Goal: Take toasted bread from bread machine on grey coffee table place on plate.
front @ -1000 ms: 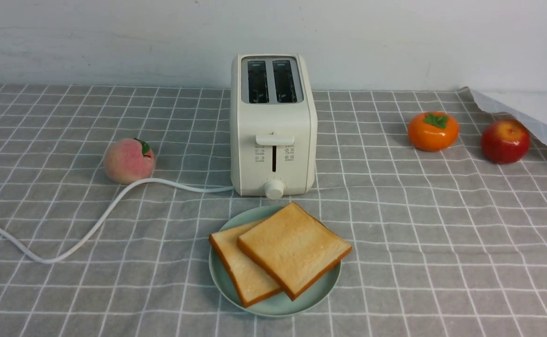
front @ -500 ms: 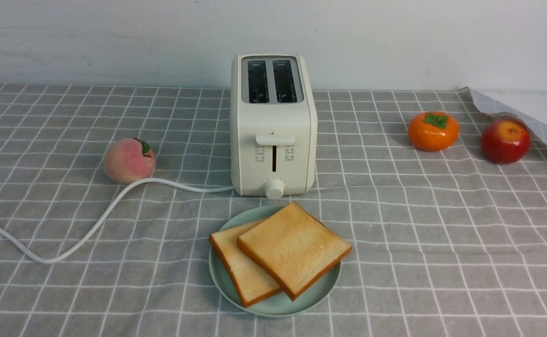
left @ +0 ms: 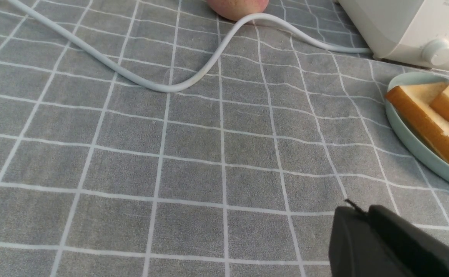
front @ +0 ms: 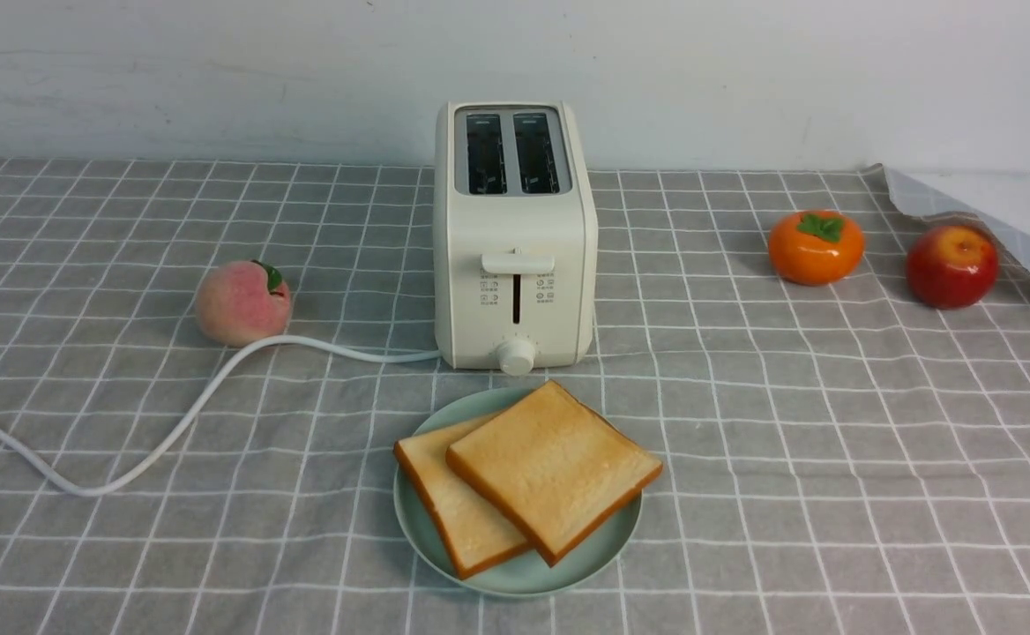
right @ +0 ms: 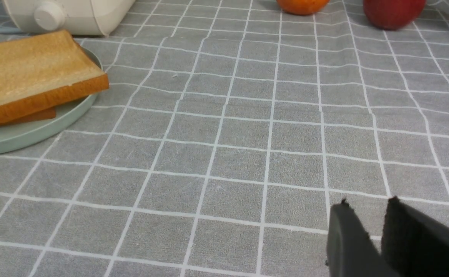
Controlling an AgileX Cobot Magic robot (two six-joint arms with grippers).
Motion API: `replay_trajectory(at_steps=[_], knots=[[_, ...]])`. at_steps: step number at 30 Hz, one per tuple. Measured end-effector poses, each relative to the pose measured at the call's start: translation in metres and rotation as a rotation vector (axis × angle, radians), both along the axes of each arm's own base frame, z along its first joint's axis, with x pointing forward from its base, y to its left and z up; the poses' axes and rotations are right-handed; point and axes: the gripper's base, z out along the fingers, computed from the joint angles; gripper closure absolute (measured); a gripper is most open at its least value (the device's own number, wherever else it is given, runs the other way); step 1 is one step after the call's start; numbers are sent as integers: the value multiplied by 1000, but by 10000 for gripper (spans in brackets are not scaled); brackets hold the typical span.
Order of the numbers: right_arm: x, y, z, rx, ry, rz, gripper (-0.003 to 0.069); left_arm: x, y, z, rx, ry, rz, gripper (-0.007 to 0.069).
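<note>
Two slices of toasted bread lie overlapped on the mint-green plate [front: 515, 586]: the upper slice [front: 555, 463] rests partly on the lower slice [front: 453, 507]. The plate stands on the grey coffee table [front: 832, 441] just in front of the cream-white bread machine [front: 515, 229], whose two slots are empty. Neither gripper shows in the front view. My left gripper [left: 357, 209] is shut and empty, low over the cloth left of the plate [left: 409, 142]. My right gripper [right: 367, 202] is empty with a narrow gap between its jaws, right of the plate [right: 24, 132] and the toast [right: 28, 69].
A white cord [front: 171, 432] runs from the bread machine across the left of the table. A peach [front: 243, 302] sits left of the machine. A persimmon [front: 815, 247] and a red apple [front: 951, 265] sit at the back right, beside a folded-up cloth edge [front: 991, 212].
</note>
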Motion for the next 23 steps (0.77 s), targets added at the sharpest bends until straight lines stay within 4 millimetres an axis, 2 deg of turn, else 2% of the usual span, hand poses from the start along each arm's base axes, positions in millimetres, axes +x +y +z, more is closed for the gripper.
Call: replay_trajectory(at_steps=[23], knots=[[0, 0, 0, 0, 1, 0, 462, 0, 0, 0, 0, 0, 0, 576]])
